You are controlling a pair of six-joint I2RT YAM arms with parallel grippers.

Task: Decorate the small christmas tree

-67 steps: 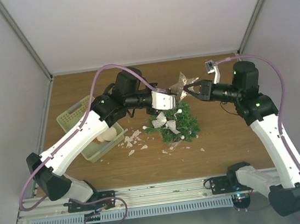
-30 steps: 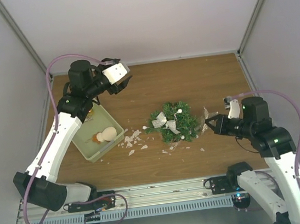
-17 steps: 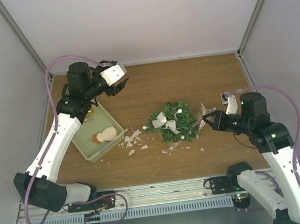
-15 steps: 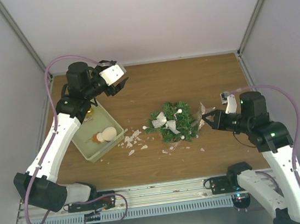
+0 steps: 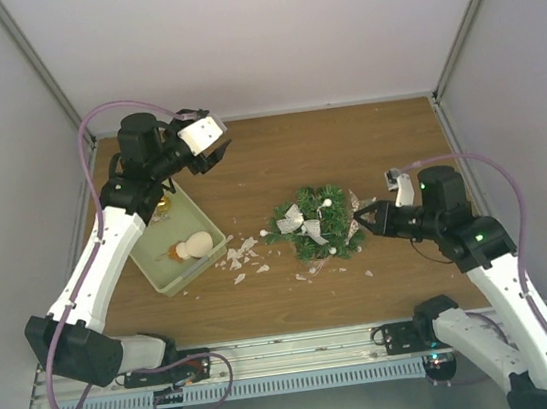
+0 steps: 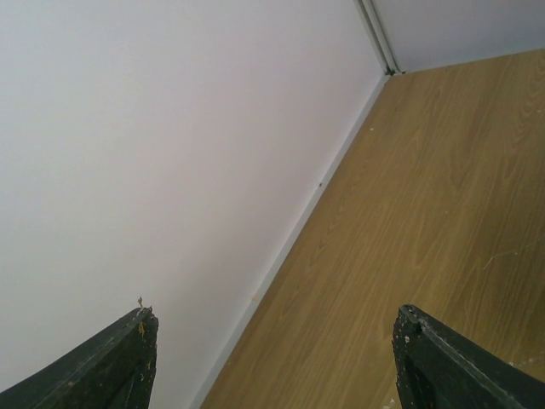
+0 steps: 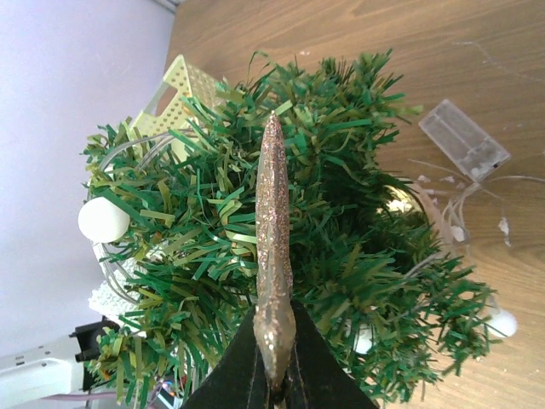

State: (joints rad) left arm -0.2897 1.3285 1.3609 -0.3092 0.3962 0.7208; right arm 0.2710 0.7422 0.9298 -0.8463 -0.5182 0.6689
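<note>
From above, the small christmas tree (image 5: pixel 315 227) sits mid-table with the right gripper (image 5: pixel 359 223) at its right edge. The right wrist view shows what the gripper is clamped on: a thin glittery ornament (image 7: pixel 272 230), edge-on against the branches. The left gripper (image 5: pixel 210 144) hangs near the back left corner, its fingers (image 6: pixel 119 358) spread apart over the table (image 6: pixel 409 213).

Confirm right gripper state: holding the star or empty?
Shut on the star: wrist view shows it edge-on, its base pinched in the right gripper, in front of the tree.
</note>
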